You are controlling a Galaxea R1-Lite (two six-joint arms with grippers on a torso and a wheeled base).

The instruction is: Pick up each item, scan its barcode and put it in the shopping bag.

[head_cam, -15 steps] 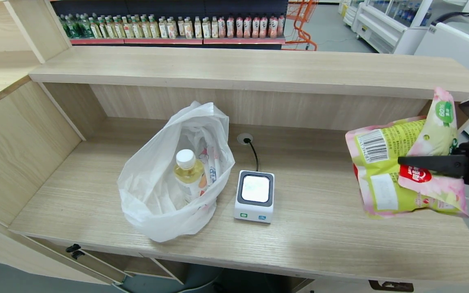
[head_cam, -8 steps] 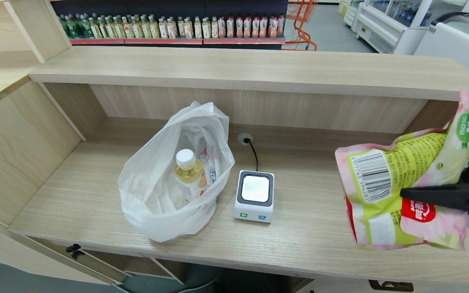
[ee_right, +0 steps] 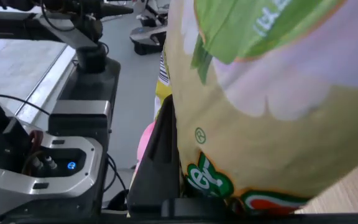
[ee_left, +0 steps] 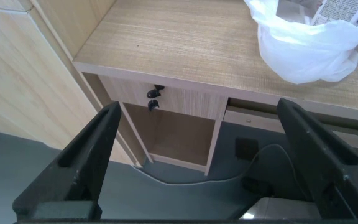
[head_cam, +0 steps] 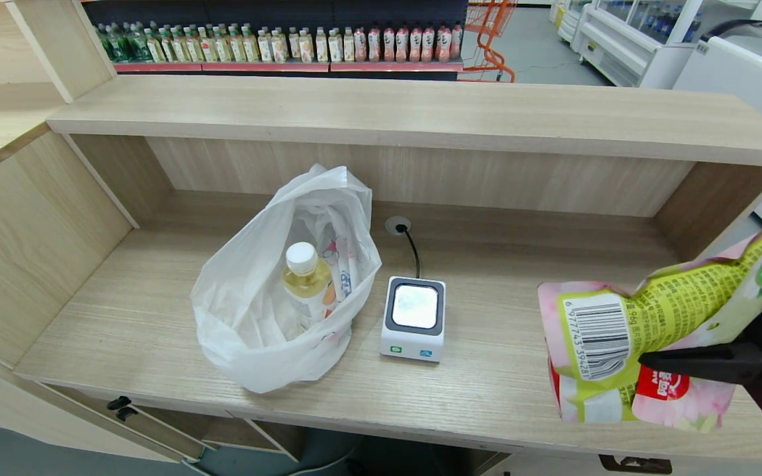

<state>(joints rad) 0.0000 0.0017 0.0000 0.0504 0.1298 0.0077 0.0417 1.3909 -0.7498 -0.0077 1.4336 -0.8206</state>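
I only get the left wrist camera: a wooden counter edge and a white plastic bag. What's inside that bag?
Observer: A bottle with a white cap stands in the shopping bag.
Operator: Is the other arm holding anything?
Observer: Yes, the right gripper holds a snack packet over the right end of the counter, barcode side up.
Operator: Where's the scanner?
Observer: The scanner sits on the counter just right of the bag.

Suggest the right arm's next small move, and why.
Probably carry the snack bag left over the scanner, turning its barcode downward: the right tool grips it at the counter's right end, barcode facing up, well right of the scanner's upturned window.
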